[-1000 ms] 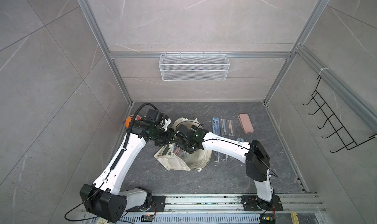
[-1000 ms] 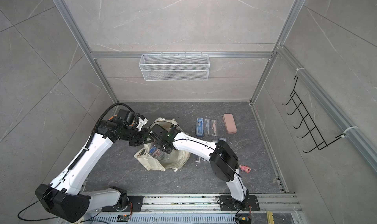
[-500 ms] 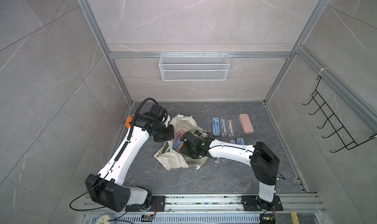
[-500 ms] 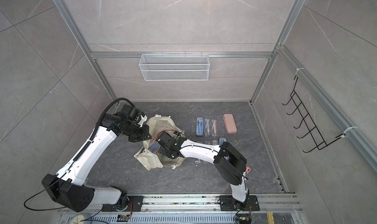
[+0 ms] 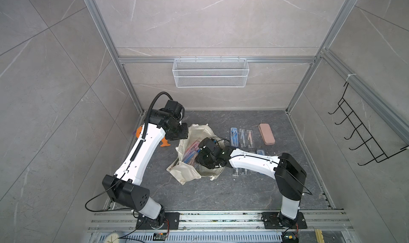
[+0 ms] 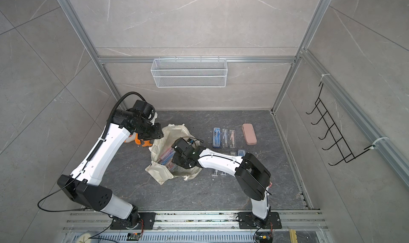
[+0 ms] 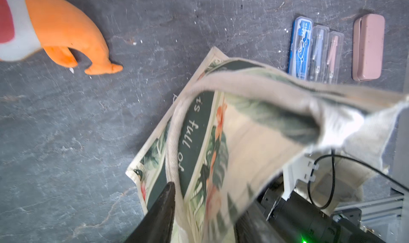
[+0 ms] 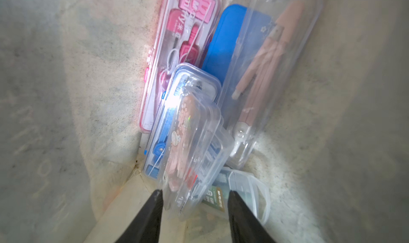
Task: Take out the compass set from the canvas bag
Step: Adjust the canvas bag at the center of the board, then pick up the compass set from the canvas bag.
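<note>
A: So, how far along?
B: Partway, I judge; some compass sets lie on the table; others sit in the canvas bag; the right gripper, jaws apart, straddles one clear case.
A: And the left gripper?
B: The bag, blurred, drapes over it; gripping or not, I cannot tell.

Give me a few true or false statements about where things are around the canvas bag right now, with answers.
1. The right end effector is inside the canvas bag. True.
2. The orange plush toy lies in the bag. False: it lies on the table outside it.
3. A pink case lies on the table beside a row of compass sets. True.
4. The wire basket holds a compass set. False: nothing shows in it.
5. The right end effector's jaws are shut. False: they stand apart around a clear compass case.
</note>
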Controlling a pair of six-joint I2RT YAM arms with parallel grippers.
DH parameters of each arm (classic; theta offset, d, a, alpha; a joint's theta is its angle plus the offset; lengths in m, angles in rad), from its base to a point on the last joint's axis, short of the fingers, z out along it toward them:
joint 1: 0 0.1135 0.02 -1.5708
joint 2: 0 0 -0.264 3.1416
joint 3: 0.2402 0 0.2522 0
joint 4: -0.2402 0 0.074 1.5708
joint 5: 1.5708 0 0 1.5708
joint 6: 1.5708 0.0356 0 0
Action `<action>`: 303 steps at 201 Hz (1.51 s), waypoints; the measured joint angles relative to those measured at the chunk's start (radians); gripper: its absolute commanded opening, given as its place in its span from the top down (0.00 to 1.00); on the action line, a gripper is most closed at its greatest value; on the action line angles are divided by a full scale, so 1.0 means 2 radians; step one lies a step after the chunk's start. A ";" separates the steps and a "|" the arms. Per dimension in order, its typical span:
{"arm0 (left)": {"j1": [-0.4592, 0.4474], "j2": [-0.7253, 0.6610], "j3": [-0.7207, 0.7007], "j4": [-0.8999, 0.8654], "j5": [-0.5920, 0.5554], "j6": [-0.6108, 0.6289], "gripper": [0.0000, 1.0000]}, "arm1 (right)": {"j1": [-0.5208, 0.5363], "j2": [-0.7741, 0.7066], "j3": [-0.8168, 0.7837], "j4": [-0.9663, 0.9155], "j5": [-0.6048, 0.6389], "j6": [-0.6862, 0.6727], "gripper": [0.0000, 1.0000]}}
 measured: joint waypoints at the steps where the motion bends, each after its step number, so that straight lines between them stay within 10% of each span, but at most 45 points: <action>1: 0.000 0.001 0.001 0.000 0.000 0.000 0.54 | 0.000 0.000 0.000 0.000 0.000 0.000 0.49; 65: 0.000 0.078 0.072 -0.015 -0.010 0.049 0.51 | -0.005 0.007 0.006 0.001 -0.021 -0.009 0.49; 98: -0.001 0.108 0.097 -0.016 -0.002 0.060 1.00 | -0.008 0.010 0.012 0.002 -0.027 -0.013 0.51; 246: -0.019 0.122 0.125 -0.003 0.086 0.060 1.00 | 0.074 0.043 0.073 -0.004 -0.097 -0.260 0.64; 303: -0.040 0.086 0.064 0.028 0.116 0.047 1.00 | 0.058 0.051 0.057 -0.007 -0.083 -0.228 0.46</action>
